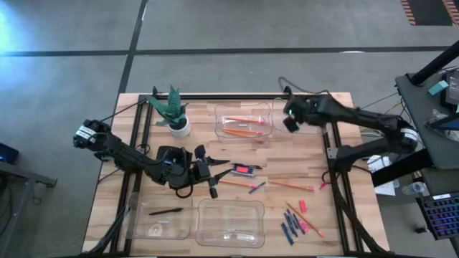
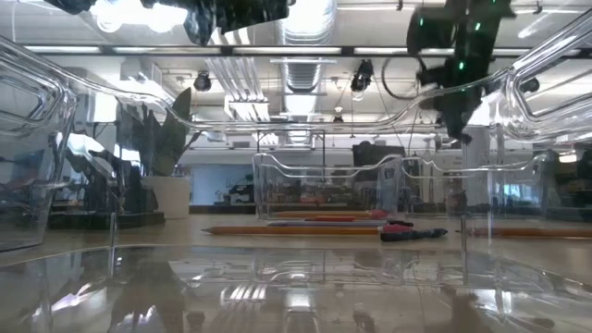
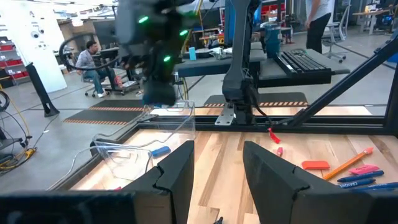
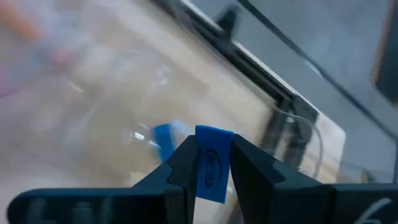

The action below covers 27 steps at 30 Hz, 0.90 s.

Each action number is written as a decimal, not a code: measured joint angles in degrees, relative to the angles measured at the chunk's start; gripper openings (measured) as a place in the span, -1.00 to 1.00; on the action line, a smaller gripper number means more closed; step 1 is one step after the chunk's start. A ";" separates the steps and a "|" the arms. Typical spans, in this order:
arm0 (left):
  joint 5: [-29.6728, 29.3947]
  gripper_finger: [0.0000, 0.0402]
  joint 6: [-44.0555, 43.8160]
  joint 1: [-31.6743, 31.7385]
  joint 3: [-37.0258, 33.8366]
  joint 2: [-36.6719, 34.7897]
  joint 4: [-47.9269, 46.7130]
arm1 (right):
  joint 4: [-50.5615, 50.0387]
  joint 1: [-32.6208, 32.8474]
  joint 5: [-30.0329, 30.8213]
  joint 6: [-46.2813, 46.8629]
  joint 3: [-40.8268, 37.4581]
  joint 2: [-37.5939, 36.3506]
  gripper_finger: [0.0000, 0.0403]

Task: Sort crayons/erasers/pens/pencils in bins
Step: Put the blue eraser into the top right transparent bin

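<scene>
My right gripper [image 1: 290, 120] is shut on a light-blue eraser [image 4: 211, 165] above the far right bin [image 1: 310, 123]. A small blue thing [image 3: 158, 151] lies in that bin. My left gripper [image 1: 206, 174] is open and empty over the table's middle, next to some dark pens and crayons and a red-pink eraser. Orange pencils [image 1: 242, 129] lie in the far middle bin [image 1: 244, 109]. A black pen [image 1: 166, 211] lies in the near left bin [image 1: 159, 223]. More pencils [image 1: 290, 185], dark-blue crayons [image 1: 290, 228] and pink erasers [image 1: 302, 206] lie on the table at the near right. My right gripper pinches the light-blue eraser by its two narrow side edges between its two fingers. One end of the eraser [image 4: 214, 134] sticks out past the fingertips. The fingers come from above, pointing down, and the eraser is lifted clear over the far right bin.
A potted plant [image 1: 176, 115] stands at the far left. The near middle bin [image 1: 231, 223] stands by the table's near edge. Black rails [image 1: 334, 154] run along both table sides. A person [image 3: 93, 62] sits in the room beyond the table.
</scene>
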 joint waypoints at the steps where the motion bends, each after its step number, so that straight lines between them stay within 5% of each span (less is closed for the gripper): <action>1: 0.01 -0.38 -0.01 0.01 0.00 0.00 0.00 | 1.97 -3.03 -1.43 -1.52 -1.01 0.31 -0.62; 9: 0.02 -0.38 -0.02 -0.09 0.00 0.00 -0.02 | 13.95 -17.13 -11.52 -8.88 -7.51 3.67 -0.62; 27: 0.02 -0.38 -0.02 -0.09 0.00 0.00 -0.35 | 18.24 -18.19 -14.56 -11.23 -12.04 11.04 -0.62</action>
